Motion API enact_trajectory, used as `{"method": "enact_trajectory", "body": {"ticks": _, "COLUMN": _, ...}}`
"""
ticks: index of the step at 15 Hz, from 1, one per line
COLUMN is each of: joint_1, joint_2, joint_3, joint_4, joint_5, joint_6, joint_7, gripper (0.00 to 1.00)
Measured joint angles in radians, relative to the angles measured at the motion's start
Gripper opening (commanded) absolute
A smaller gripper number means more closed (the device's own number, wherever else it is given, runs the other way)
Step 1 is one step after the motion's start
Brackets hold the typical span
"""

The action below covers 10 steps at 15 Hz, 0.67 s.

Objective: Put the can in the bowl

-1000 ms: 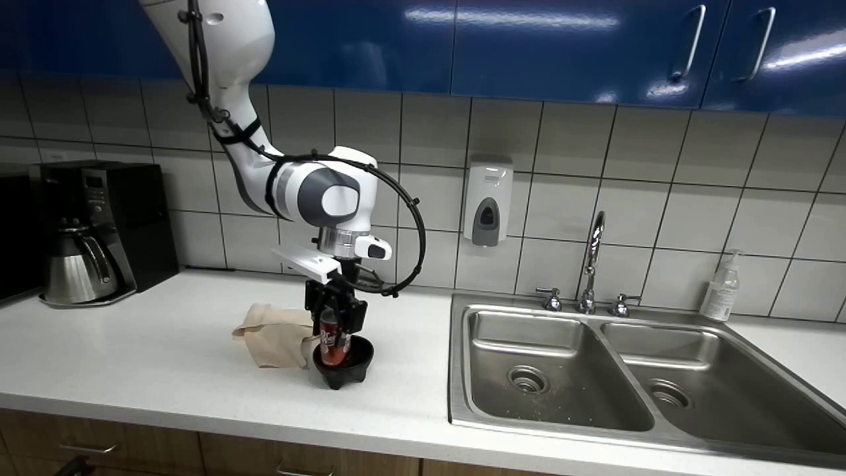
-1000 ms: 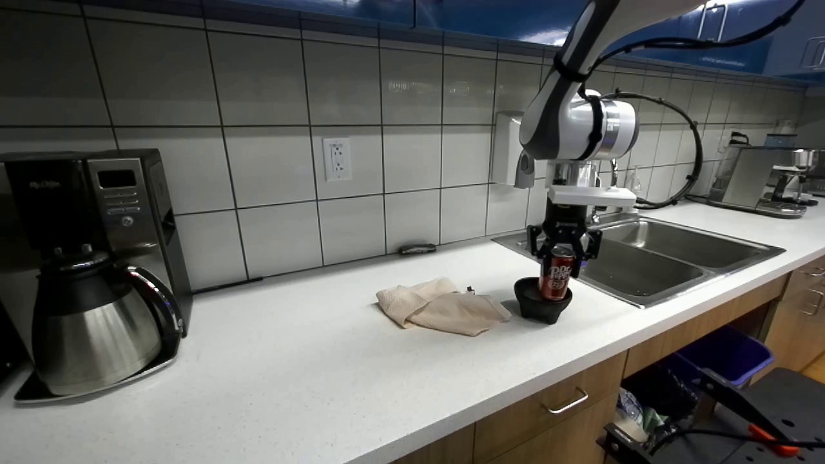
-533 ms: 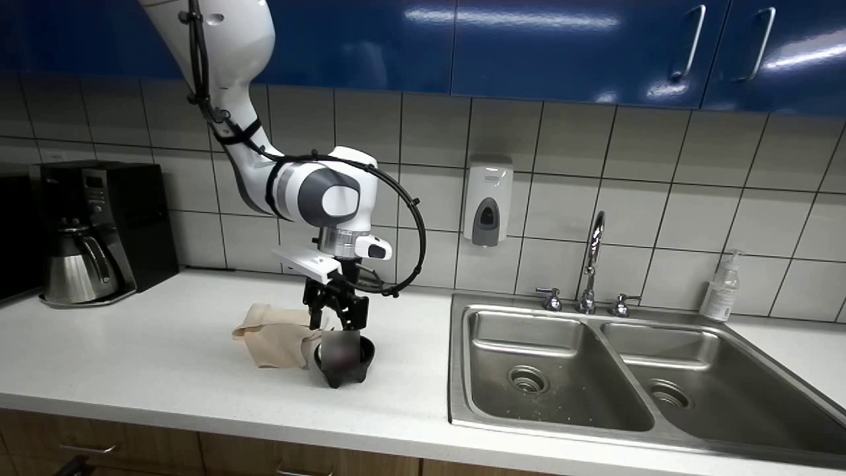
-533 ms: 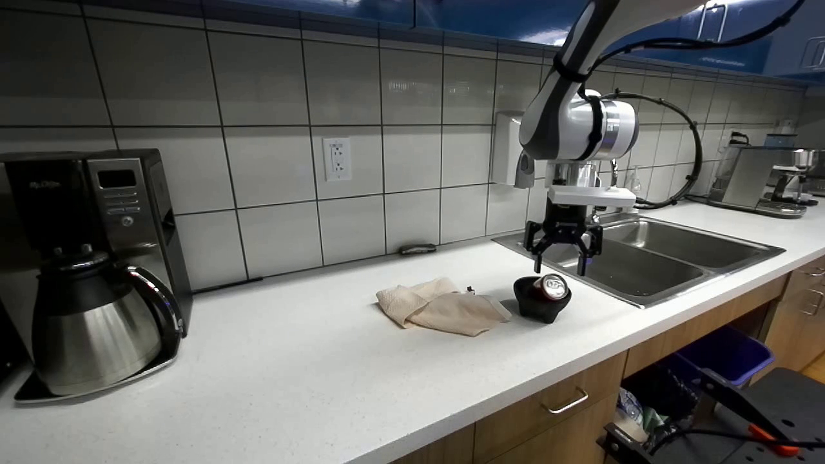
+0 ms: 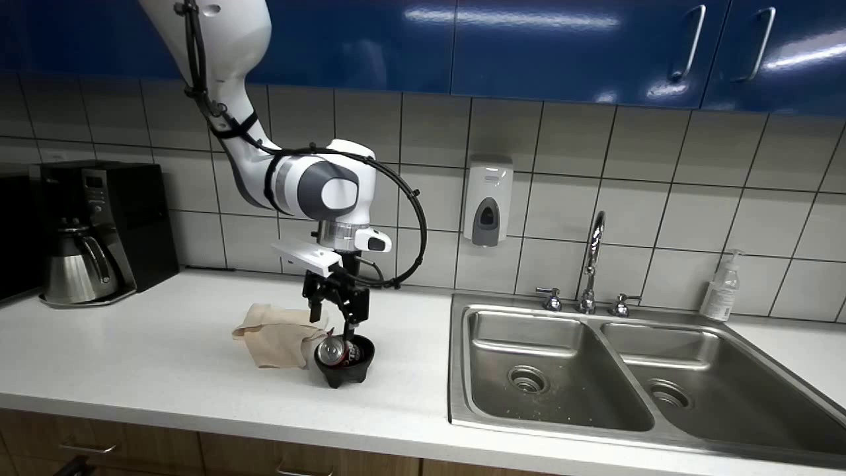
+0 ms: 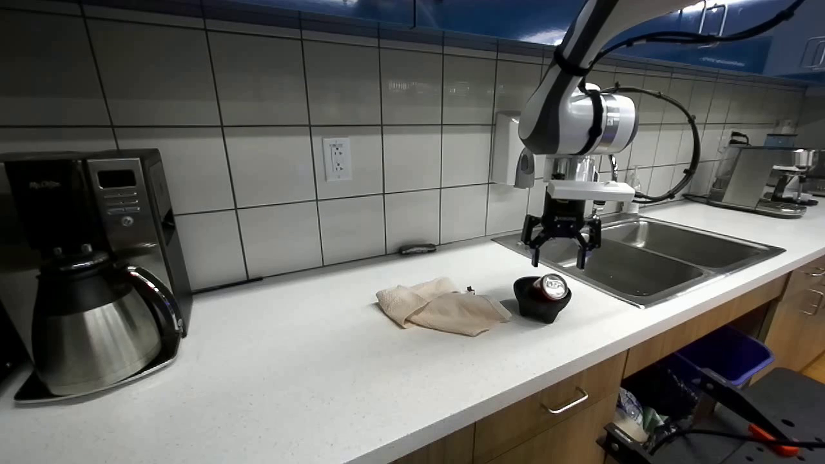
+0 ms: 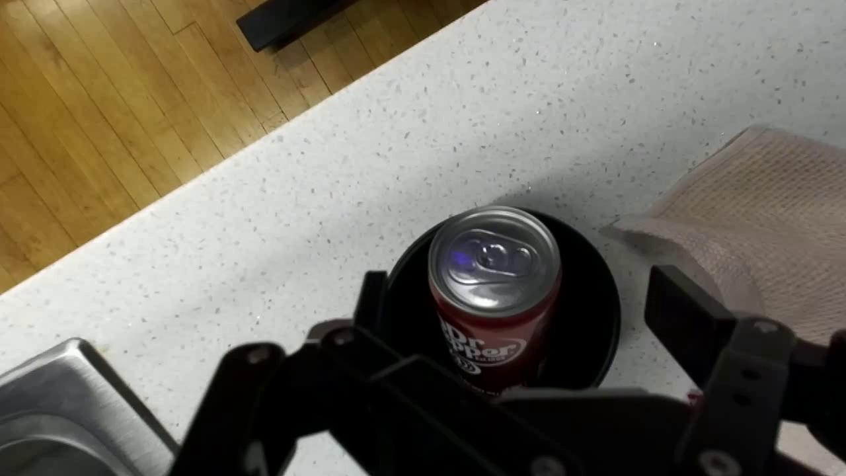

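Observation:
The can (image 6: 553, 287), red with a silver lid, lies tilted inside the small black bowl (image 6: 538, 310). Its lid end rests toward the rim, facing the camera in an exterior view (image 5: 330, 352). From above, in the wrist view, the can (image 7: 497, 330) sits within the round bowl (image 7: 591, 311), lid uppermost. My gripper (image 6: 558, 261) hangs just above the bowl, jaws wide apart and nothing between them. In the wrist view its fingers (image 7: 684, 324) stand on either side of the can, apart from it. The can's lower end is hidden by the bowl and the gripper.
A crumpled beige cloth (image 6: 445, 308) lies on the white counter (image 6: 290, 367) beside the bowl. The double steel sink (image 5: 457, 370) is on the bowl's opposite side. A coffee maker (image 6: 129, 212) stands farther along the counter, and a soap dispenser (image 5: 489, 201) hangs on the tiled wall.
A second ago my gripper was shut on the can, upright in the bowl. The jaws have opened, the can has tipped over inside the bowl, and the gripper has risen slightly.

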Motion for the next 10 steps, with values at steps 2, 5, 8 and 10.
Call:
{"method": "enact_trajectory", "body": {"ticks": 2, "joint_1": 0.008, "joint_2": -0.028, "joint_3": 0.001, "joint_4": -0.009, "joint_5": -0.021, "joint_6": -0.001, "joint_7": 0.0, "gripper": 1.0}}
{"method": "enact_trajectory", "body": {"ticks": 5, "joint_1": 0.024, "joint_2": -0.086, "joint_3": 0.003, "joint_4": -0.042, "joint_5": -0.052, "joint_6": -0.001, "joint_7": 0.0, "gripper": 1.0}}
{"method": "enact_trajectory", "body": {"ticks": 8, "joint_1": 0.038, "joint_2": -0.149, "joint_3": 0.012, "joint_4": -0.089, "joint_5": -0.073, "joint_6": -0.001, "joint_7": -0.01, "gripper": 1.0}}
{"method": "enact_trajectory", "body": {"ticks": 10, "joint_1": 0.046, "joint_2": -0.194, "joint_3": 0.018, "joint_4": -0.126, "joint_5": -0.086, "joint_6": -0.001, "joint_7": -0.024, "gripper": 1.0}}
